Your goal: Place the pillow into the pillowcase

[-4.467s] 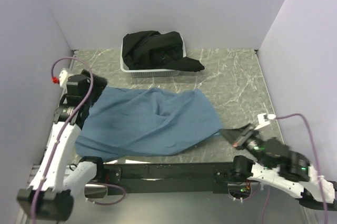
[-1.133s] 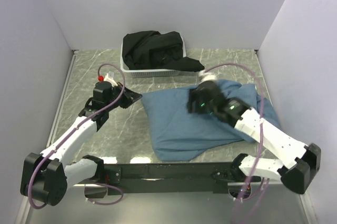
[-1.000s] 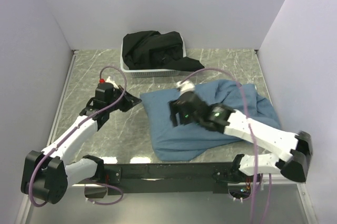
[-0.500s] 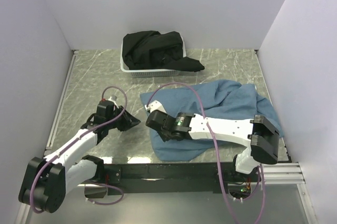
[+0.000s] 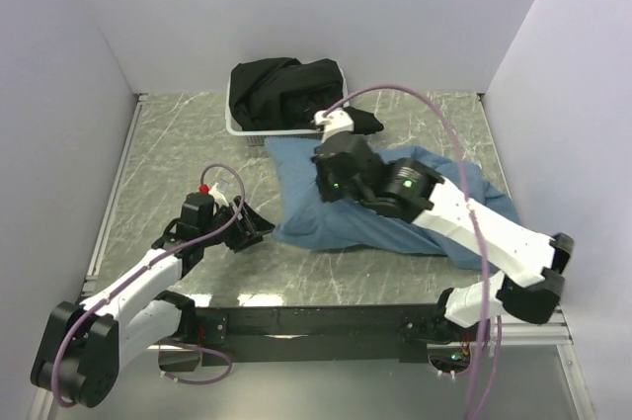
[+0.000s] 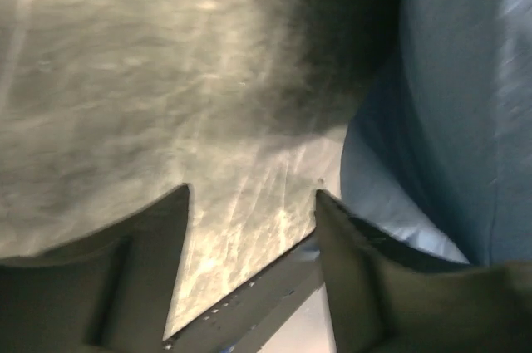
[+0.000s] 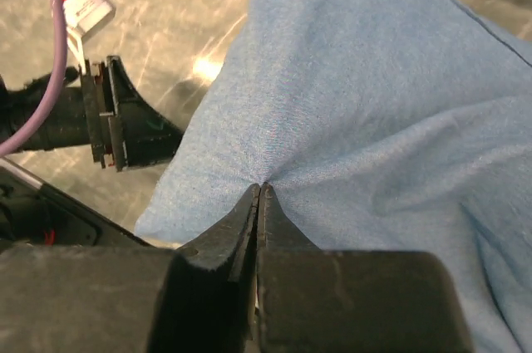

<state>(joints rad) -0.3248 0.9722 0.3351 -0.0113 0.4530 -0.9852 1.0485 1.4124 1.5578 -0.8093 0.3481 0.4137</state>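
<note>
The basket (image 5: 252, 131) stands at the back of the table (image 5: 178, 143), heaped with black cloth (image 5: 286, 89) that spills over its right front corner. The pillowcase (image 5: 301, 208) lies just in front of the basket. Its back left corner comes close to the basket's front wall, and the rest spreads forward and to the right of it. The left part of the pillowcase looks plump and smooth, and the right part is rumpled into folds. It may have the pillow inside, but the blue fabric covers everything, so that cannot be told.

The right gripper (image 7: 259, 191) is just in front of the basket's right half, pointing down onto the left part of the pillowcase. Its fingers are pressed together with a small pinch of the blue fabric caught between the tips. Creases fan out from that spot across the cloth. The right arm reaches to it across the pillowcase from the front right.

The left gripper (image 6: 252, 195) is well in front of the basket's left end, low over the table and just beside the pillowcase's front left edge. Its fingers (image 6: 158, 241) stand apart at a middling width with only bare table between them. The blue fabric sits off to their right, and they hold nothing.
</note>
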